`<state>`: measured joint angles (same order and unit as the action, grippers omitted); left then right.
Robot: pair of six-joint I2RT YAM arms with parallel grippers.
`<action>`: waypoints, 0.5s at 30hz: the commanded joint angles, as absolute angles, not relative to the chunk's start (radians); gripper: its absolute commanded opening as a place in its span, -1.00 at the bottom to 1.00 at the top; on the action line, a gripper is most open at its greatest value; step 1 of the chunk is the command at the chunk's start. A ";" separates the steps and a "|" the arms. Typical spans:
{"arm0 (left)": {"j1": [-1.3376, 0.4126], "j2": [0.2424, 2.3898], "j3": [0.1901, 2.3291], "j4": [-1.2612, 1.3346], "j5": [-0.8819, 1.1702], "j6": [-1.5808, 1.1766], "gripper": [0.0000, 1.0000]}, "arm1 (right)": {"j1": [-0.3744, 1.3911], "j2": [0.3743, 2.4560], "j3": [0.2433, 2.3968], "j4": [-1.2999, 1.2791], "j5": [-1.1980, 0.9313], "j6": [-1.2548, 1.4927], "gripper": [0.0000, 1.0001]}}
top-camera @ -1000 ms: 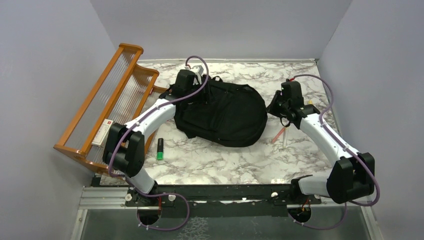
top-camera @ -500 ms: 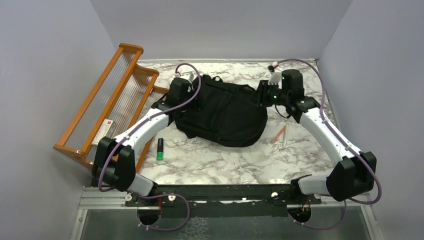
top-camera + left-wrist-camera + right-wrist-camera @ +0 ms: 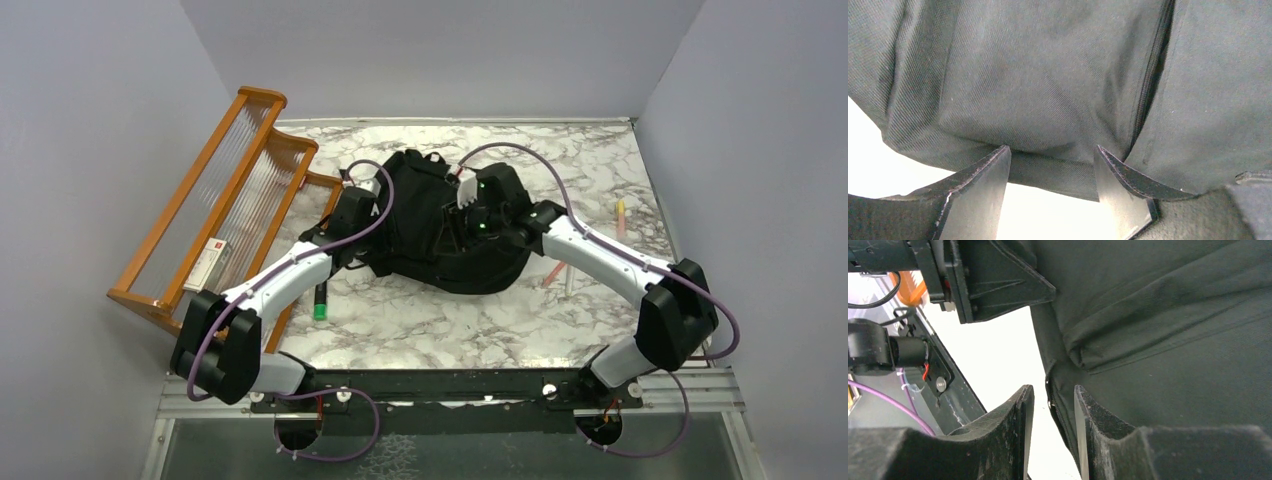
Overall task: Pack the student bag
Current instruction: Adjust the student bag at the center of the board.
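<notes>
The student bag (image 3: pixel 500 250), a black fabric backpack, lies bunched on the marble table's middle. My left gripper (image 3: pixel 375 225) is at its left edge. In the left wrist view its jaws (image 3: pixel 1052 155) are open and wide apart, with the bag's lower fabric edge (image 3: pixel 1048 170) crossing the gap at the tips. My right gripper (image 3: pixel 452 235) reaches over the bag from the right. In the right wrist view that gripper (image 3: pixel 1053 390) is open a narrow way. The bag's zip edge (image 3: pixel 1055 407) hangs between its fingers, against the right finger (image 3: pixel 1085 410), with light showing beside the left one.
An orange wooden rack (image 3: pixel 230 195) stands at the left with a small box (image 3: pixel 205 265) in it. A green and black marker (image 3: pixel 320 300) lies near the left arm. Two thin pencils (image 3: pixel 560 272) and a yellow pen (image 3: pixel 620 212) lie right of the bag.
My right arm swung left from the table's right side onto the bag. My left gripper slid nearer along the bag's left edge. The bag's top has kept its shape.
</notes>
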<state>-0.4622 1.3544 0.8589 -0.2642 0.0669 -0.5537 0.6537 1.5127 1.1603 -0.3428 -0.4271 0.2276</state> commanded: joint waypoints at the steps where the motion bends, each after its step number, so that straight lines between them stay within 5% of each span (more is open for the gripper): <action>1: -0.474 1.326 0.808 -0.247 0.081 -0.595 0.25 | 0.707 1.552 1.158 -0.350 -0.411 0.202 -0.17; 15: -0.474 1.336 0.741 -0.193 0.082 -0.598 0.25 | 0.802 1.694 1.238 -0.383 -0.346 0.192 -0.05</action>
